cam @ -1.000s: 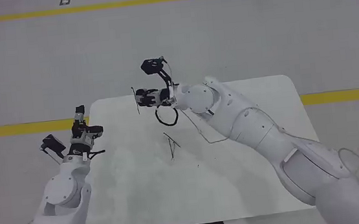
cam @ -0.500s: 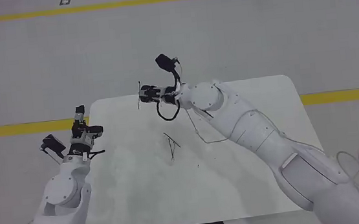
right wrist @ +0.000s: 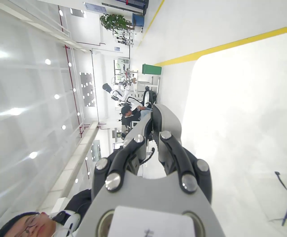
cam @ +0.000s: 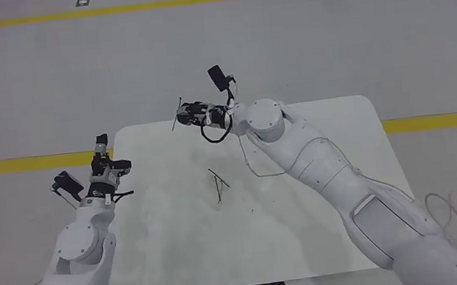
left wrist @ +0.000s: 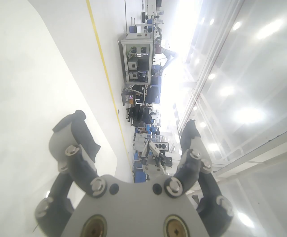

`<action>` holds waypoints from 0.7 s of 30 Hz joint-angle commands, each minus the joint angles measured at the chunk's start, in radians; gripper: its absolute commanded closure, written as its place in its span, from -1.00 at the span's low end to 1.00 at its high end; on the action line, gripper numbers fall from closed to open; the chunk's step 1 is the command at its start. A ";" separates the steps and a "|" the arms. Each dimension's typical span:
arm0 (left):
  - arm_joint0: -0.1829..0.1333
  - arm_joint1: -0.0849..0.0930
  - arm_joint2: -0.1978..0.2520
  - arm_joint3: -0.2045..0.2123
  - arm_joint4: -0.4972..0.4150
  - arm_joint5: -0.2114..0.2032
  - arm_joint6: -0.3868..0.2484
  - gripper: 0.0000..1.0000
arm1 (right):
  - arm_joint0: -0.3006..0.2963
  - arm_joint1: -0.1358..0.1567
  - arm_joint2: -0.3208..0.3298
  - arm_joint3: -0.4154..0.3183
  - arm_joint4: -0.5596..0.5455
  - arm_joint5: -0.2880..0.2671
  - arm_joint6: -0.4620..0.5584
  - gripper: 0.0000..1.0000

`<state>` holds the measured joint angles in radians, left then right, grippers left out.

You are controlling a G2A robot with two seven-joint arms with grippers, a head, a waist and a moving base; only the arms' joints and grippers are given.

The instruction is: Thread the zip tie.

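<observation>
Right pincer: you'll find your right pincer (cam: pixel 187 112) at the table's (cam: pixel 318 216) far edge, toward the left corner. Its fingers are pressed together in the right wrist view (right wrist: pixel 154 116).
Its grip: clenched on the zip tie (cam: pixel 178 114), a thin black strip that sticks out at a slant just past the fingertips.
Left pincer: your left pincer (cam: pixel 103 155) sits just beside the table's left edge, well apart from the right one. It is released, with the fingers spread wide and nothing between them (the left wrist view (left wrist: pixel 134 132) shows the gap plainly).
Loose ties: more thin black ties (cam: pixel 218 185) lie flat near the middle of the table, crossing each other at one end. They are touched by neither pincer and also show at the edge of the right wrist view (right wrist: pixel 283 186).
Table: white with rounded corners (right wrist: pixel 235 101), standing on a pale floor with a yellow line (cam: pixel 425 123) running behind it.
</observation>
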<state>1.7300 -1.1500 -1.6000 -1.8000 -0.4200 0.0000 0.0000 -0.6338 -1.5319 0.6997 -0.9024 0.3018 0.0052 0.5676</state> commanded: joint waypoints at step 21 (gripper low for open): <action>0.000 0.000 0.000 0.000 0.000 0.000 0.000 -1.00 | -0.065 -0.013 0.076 -0.007 0.167 0.072 -0.051 1.00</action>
<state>1.7300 -1.1500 -1.6000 -1.8000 -0.4200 0.0000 0.0000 -0.6983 -1.5448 0.7759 -0.9098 0.4688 0.0774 0.5161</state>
